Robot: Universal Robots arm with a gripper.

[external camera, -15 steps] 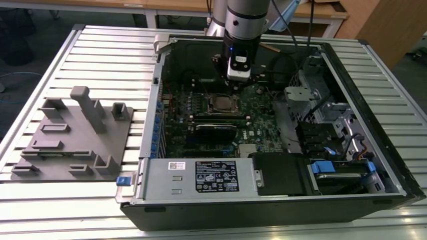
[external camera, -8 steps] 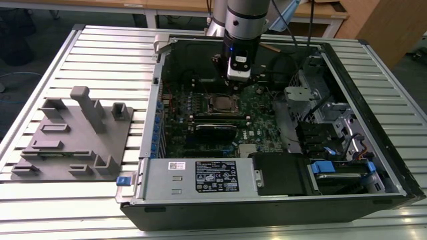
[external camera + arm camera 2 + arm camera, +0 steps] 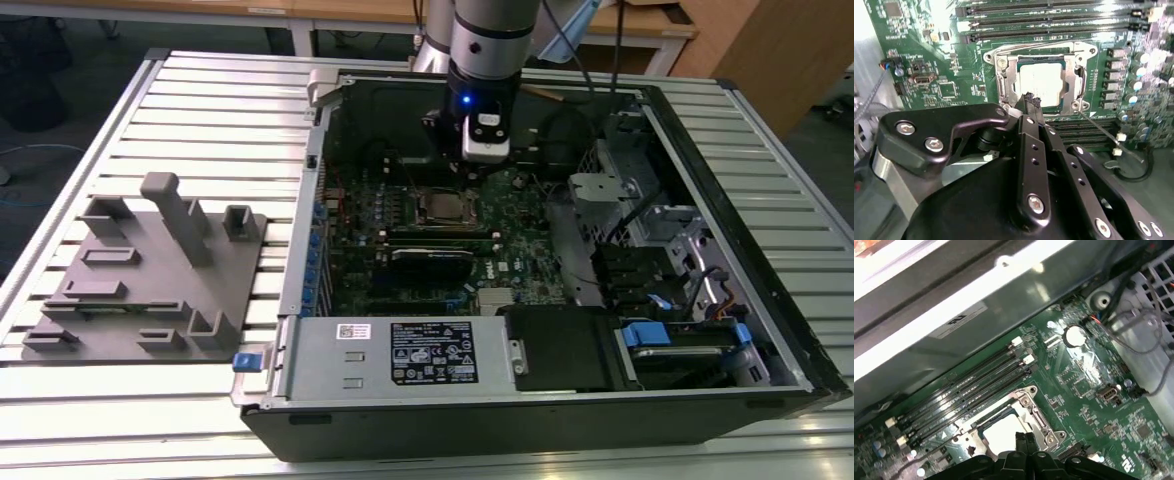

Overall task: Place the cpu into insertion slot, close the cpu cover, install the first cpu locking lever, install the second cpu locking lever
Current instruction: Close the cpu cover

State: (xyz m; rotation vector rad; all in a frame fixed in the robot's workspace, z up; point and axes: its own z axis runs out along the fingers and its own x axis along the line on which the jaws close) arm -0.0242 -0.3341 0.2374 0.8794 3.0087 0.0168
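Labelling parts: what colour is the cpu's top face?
The cpu is dull silver-grey, best in the second wrist view.

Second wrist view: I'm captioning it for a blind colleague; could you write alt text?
A black claw, shut, has its tip at the edge of the silvery cpu cover, which lies flat over the cpu on a green motherboard. Long black memory slots run beside it.

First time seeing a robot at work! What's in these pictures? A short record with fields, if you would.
Setting: open computer case on slatted table
cpu: lying in the insertion slot
cpu cover: down over the cpu, chip showing through its window
Pincer: shut, holding nothing, tips by the cpu cover's edge
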